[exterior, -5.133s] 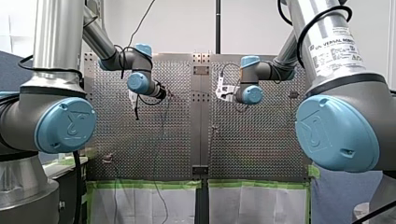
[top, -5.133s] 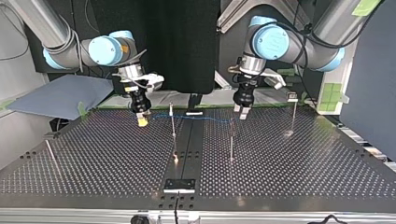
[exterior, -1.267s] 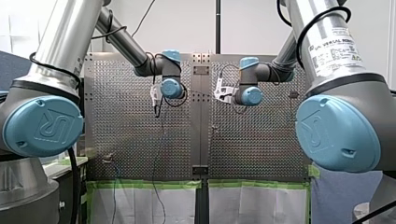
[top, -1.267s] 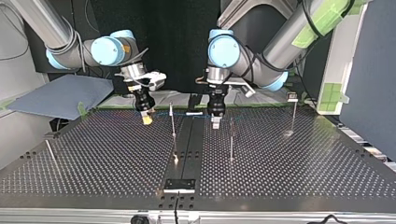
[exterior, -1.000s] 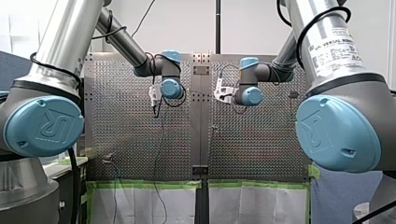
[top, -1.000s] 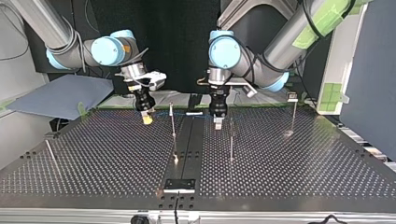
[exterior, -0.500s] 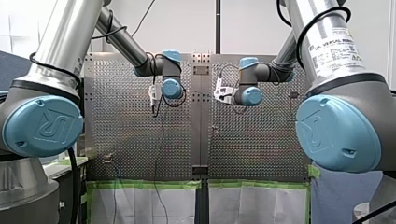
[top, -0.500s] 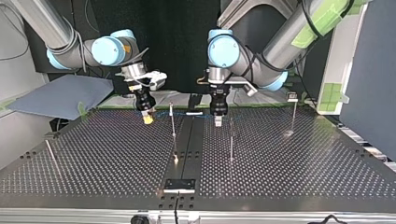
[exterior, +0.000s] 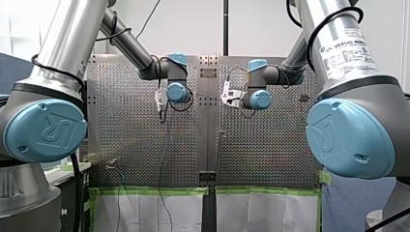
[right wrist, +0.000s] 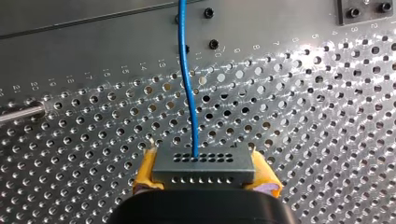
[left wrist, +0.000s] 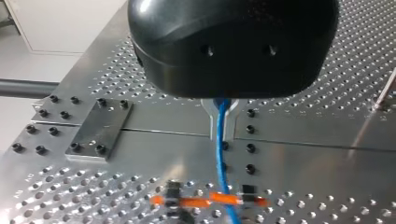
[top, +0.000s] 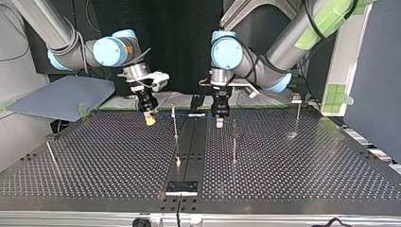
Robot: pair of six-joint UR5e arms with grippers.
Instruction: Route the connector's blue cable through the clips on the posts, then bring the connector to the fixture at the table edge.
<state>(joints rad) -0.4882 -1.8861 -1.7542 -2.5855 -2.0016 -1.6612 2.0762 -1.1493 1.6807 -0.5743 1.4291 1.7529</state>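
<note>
Two holds on the blue cable.
My right gripper: yellow pads clamp the connector. My left gripper: metal fingers pinch the cable.

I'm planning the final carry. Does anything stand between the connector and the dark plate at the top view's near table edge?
Nothing lies squarely between connector and plate, but the thin post stands close beside that line; steer clear of it.

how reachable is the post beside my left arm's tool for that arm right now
Probably yes: my left tool hangs right beside the post, nothing between them, though it is shut on the blue cable.
</note>
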